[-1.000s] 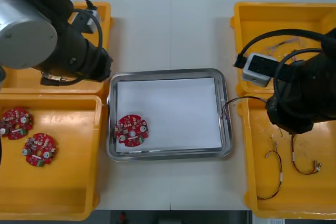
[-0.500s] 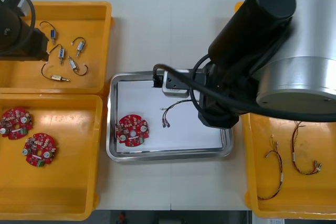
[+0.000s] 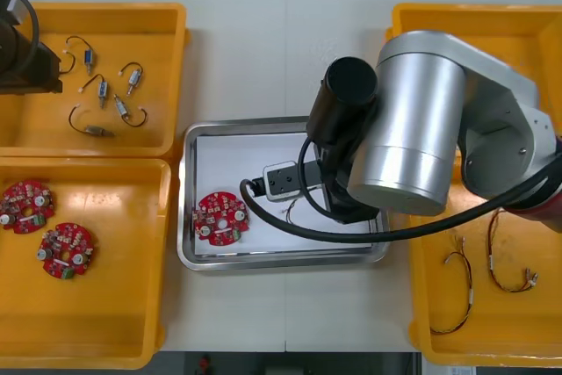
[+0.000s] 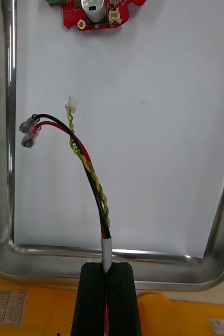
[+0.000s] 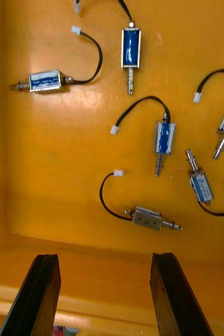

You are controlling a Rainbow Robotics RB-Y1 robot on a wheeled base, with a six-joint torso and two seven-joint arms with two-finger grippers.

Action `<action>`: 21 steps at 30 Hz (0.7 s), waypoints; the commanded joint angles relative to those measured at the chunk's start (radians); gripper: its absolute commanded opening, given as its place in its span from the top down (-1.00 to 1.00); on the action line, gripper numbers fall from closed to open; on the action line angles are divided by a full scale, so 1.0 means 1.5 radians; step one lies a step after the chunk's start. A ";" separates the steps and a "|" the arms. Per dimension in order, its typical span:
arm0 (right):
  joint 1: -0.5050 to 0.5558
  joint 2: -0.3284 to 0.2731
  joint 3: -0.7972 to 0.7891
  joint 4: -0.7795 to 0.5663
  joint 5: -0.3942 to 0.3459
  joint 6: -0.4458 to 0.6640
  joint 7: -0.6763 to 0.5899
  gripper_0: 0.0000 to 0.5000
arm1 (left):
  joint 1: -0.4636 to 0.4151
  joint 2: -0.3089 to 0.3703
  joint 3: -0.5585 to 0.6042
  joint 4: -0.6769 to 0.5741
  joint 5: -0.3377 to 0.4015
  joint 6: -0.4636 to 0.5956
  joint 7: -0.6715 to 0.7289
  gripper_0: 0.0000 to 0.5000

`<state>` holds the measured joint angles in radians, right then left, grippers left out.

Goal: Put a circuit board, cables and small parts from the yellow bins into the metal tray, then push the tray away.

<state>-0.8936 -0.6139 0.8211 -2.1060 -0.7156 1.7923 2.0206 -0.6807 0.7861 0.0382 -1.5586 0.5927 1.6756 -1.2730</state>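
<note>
The right gripper (image 4: 107,268) is clenched on a red and yellow cable (image 4: 93,181), its black fingers pressed together around the grey-sleeved end of the twisted bundle, which also carries a black strand. It sits over the right part of the metal tray (image 3: 281,261), just inside the rim, and the cable reaches left from the fingers across the tray's white inside. The cable's free ends, a small white plug and two sleeved terminals, lie apart from each other; whether they touch the white surface I cannot tell. One round red circuit board (image 3: 220,217) lies in the near left corner of the tray, well apart from the cable's tips. The left gripper (image 5: 104,262) is released, its fingers standing wide apart above the floor of the far left yellow bin (image 3: 180,59), where small metal parts (image 3: 101,90) with curled black leads lie scattered. Two more circuit boards (image 3: 26,206) rest in the near left yellow bin (image 3: 132,322), and more cables (image 3: 505,261) lie in the near right yellow bin (image 3: 420,305).
</note>
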 commanded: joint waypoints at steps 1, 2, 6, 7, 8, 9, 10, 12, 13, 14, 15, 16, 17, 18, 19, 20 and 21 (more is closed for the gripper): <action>0.009 0.038 0.019 0.048 0.013 -0.038 0.004 1.00 | -0.036 0.029 0.019 0.035 0.006 -0.071 -0.140 -1.00; 0.014 0.043 0.019 0.058 0.015 -0.044 0.005 1.00 | -0.036 0.029 0.019 0.042 0.008 -0.085 -0.148 -1.00; 0.040 0.061 0.021 0.094 0.020 -0.079 0.007 1.00 | -0.038 0.028 0.019 0.072 0.017 -0.135 -0.150 -1.00; 0.049 0.066 0.022 0.103 0.023 -0.092 0.007 1.00 | -0.040 0.028 0.019 0.083 0.022 -0.148 -0.146 -1.00; 0.054 0.069 0.023 0.106 0.027 -0.101 0.007 1.00 | -0.042 0.028 0.017 0.093 0.024 -0.154 -0.143 -1.00; 0.059 0.071 0.025 0.110 0.033 -0.108 0.006 1.00 | -0.045 0.028 0.016 0.101 0.025 -0.158 -0.139 -1.00; 0.065 0.075 0.029 0.112 0.046 -0.115 0.006 1.00 | -0.051 0.028 0.015 0.113 0.022 -0.158 -0.126 -1.00; 0.070 0.077 0.042 0.116 0.069 -0.124 0.004 1.00 | -0.061 0.028 0.008 0.126 0.015 -0.160 -0.100 -1.00; 0.073 0.077 0.053 0.120 0.083 -0.130 0.004 1.00 | -0.068 0.028 -0.003 0.133 0.006 -0.160 -0.076 -1.00; 0.075 0.077 0.060 0.125 0.091 -0.134 0.004 1.00 | -0.074 0.028 -0.012 0.139 -0.001 -0.162 -0.056 -1.00; 0.077 0.076 0.068 0.130 0.099 -0.144 0.004 1.00 | -0.082 0.028 -0.025 0.148 -0.011 -0.167 -0.033 -1.00; 0.080 0.076 0.070 0.133 0.101 -0.147 0.004 1.00 | -0.088 0.028 -0.033 0.153 -0.017 -0.167 -0.023 -1.00; 0.084 0.077 0.073 0.137 0.104 -0.155 0.006 1.00 | -0.099 0.028 -0.045 0.169 -0.024 -0.168 -0.001 -1.00; 0.089 0.076 0.073 0.141 0.105 -0.160 0.007 1.00 | -0.112 0.028 -0.056 0.186 -0.028 -0.172 0.016 -1.00; 0.089 0.076 0.073 0.142 0.105 -0.161 0.007 1.00 | -0.119 0.028 -0.062 0.195 -0.027 -0.177 0.023 -1.00; 0.091 0.076 0.072 0.143 0.105 -0.160 0.007 1.00 | -0.128 0.025 -0.065 0.216 -0.025 -0.190 0.037 -1.00; 0.092 0.076 0.073 0.143 0.105 -0.160 0.007 1.00 | -0.136 0.021 -0.064 0.235 -0.025 -0.202 0.052 -1.00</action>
<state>-0.7740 -0.5185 0.9209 -1.8855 -0.5666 1.5609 2.0207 -0.7912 0.7861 -0.0283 -1.2622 0.5659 1.4181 -1.3732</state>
